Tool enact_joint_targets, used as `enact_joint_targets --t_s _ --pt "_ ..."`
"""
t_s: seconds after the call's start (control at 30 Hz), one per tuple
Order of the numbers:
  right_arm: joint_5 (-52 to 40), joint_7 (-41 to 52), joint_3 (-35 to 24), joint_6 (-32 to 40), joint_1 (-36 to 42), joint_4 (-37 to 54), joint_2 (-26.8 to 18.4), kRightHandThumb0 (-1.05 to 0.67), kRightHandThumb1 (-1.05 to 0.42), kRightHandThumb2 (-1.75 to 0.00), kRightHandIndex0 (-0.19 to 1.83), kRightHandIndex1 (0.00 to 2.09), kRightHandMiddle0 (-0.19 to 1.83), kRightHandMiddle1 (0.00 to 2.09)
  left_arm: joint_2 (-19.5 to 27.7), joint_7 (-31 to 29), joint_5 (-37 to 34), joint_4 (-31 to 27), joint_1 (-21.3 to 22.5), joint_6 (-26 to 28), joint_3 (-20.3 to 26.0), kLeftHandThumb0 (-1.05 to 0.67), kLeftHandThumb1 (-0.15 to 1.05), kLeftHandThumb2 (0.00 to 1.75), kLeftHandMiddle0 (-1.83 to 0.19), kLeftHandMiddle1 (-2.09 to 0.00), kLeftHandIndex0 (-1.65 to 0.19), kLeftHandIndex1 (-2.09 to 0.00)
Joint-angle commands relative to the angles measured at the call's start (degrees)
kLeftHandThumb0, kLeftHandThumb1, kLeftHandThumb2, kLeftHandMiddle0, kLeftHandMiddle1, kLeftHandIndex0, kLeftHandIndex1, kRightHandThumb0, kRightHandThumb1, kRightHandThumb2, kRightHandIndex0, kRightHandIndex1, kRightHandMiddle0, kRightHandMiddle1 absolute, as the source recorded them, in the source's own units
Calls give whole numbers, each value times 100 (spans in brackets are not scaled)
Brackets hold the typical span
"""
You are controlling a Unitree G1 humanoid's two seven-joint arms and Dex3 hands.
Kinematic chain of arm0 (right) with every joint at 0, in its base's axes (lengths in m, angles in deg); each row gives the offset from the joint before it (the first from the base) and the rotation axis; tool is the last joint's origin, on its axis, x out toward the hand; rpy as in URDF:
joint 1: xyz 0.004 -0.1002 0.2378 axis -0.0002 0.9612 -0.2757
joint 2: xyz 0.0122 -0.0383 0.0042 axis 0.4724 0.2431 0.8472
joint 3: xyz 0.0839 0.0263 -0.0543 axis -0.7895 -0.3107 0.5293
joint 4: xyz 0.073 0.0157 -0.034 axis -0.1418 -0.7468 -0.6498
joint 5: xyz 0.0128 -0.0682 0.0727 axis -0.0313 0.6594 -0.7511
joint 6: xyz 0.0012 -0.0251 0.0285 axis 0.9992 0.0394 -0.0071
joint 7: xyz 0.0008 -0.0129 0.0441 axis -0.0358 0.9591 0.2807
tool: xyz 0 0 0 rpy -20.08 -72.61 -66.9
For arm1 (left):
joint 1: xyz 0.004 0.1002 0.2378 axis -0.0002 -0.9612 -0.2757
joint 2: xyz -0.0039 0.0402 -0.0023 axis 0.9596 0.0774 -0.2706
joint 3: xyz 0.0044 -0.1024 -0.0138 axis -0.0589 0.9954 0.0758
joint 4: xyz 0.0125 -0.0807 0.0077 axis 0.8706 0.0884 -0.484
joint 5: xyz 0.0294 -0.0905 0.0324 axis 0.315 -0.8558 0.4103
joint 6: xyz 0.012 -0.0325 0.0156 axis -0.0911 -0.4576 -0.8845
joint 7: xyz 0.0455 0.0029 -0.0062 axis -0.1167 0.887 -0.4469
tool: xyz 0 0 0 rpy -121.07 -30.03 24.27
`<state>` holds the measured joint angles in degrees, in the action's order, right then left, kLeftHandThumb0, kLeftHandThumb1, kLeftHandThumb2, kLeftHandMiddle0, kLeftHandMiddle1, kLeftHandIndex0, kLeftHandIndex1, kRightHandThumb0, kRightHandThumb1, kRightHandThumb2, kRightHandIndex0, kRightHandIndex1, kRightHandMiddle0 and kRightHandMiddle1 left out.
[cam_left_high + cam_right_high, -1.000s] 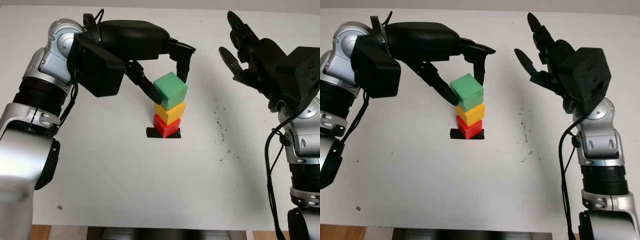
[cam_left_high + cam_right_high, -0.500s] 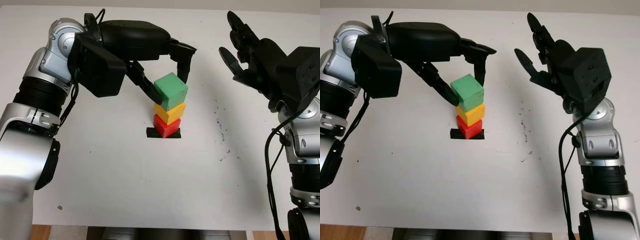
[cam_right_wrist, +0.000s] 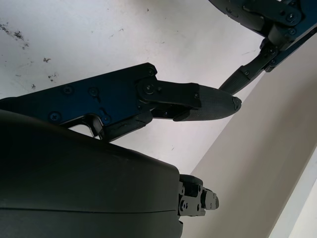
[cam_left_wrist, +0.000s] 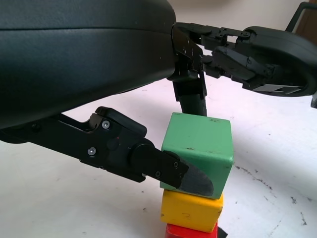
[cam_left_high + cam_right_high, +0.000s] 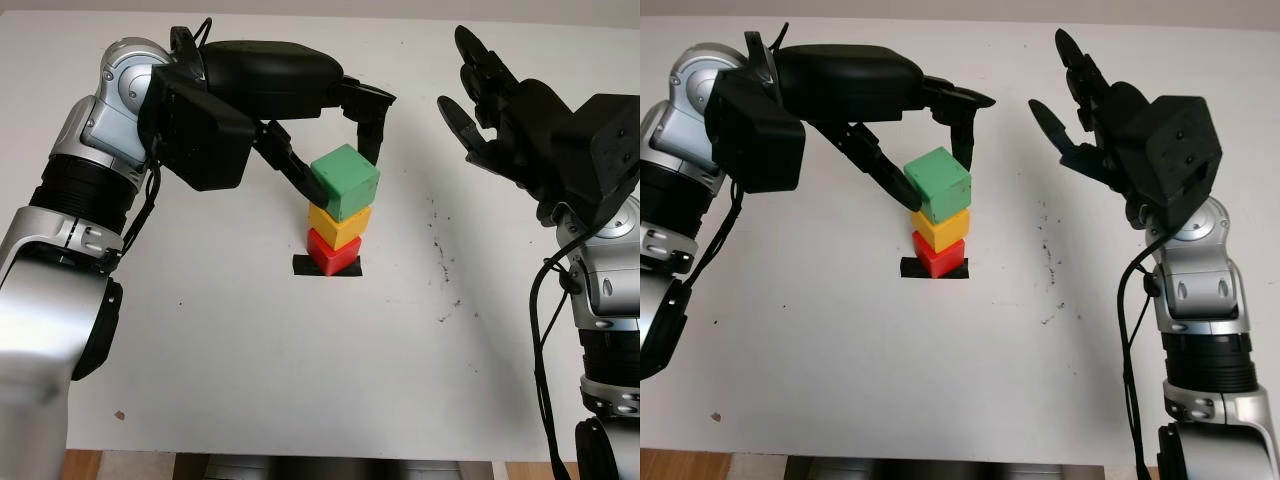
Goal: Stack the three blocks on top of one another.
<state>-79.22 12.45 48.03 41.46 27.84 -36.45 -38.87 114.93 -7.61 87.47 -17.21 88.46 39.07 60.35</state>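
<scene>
White surface [image 5: 250, 380] all round, flecked with dark marks on the right, and at its middle a small black tape patch [image 5: 303, 268] carrying the tower. Red plastic cube [image 5: 332, 252] sits on the tape, yellow plastic cube [image 5: 340, 226] on top of it, and the green plastic cube [image 5: 346, 182] crowns the pile, turned a little askew to the two below. The left hand [image 5: 335, 140] is right over it, fingers clamped on the green cube: one pad presses its near face in the left wrist view, another finger [image 4: 190, 96] stands against the far side. So all three are up, and the step in hand looks like the release.

How to do that well? My read: let the green cube settle fully onto the yellow one before letting go, then part the fingers evenly so neither side drags the cube sideways. Lift straight up afterwards, no sweep across, because the tower is narrow and the skewed top cube overhangs slightly. A nudge there could tip the lot.

Over on the right, the right hand [image 5: 1090, 110] hangs raised above the surface, open, holding nothing, well apart from the stack.
</scene>
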Motion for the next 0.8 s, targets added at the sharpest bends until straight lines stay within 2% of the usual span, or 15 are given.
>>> enact_joint_targets --t_s 0.0,0.07,0.17,0.4,0.77 --pt "-23 9 -23 14 24 89 -1 -65 -105 -49 -12 5 -2 0 41 -27 3 -124 17 60 -35 -63 104 8 -8 -4 -23 -146" --pt "-11 6 -20 52 25 105 -12 -66 -105 -49 -12 5 -2 1 71 -120 27 -177 28 155 -73 -71 104 7 -4 -4 -16 -127" --pt "-59 35 -41 74 20 110 -3 -65 -105 -49 -13 4 -3 0 139 -313 56 -316 47 323 -134 -79 103 5 5 -5 -15 -81" --pt "-11 21 -36 63 13 115 -6 -66 -105 -49 -12 5 -2 1 198 -673 -49 -396 84 454 -162 -84 90 4 17 -5 -5 -30" --pt "-61 28 -45 -5 7 65 30 -66 -105 -48 -13 5 -2 1 310 -959 -470 -515 -7 557 6 -83 84 5 19 0 18 -3"
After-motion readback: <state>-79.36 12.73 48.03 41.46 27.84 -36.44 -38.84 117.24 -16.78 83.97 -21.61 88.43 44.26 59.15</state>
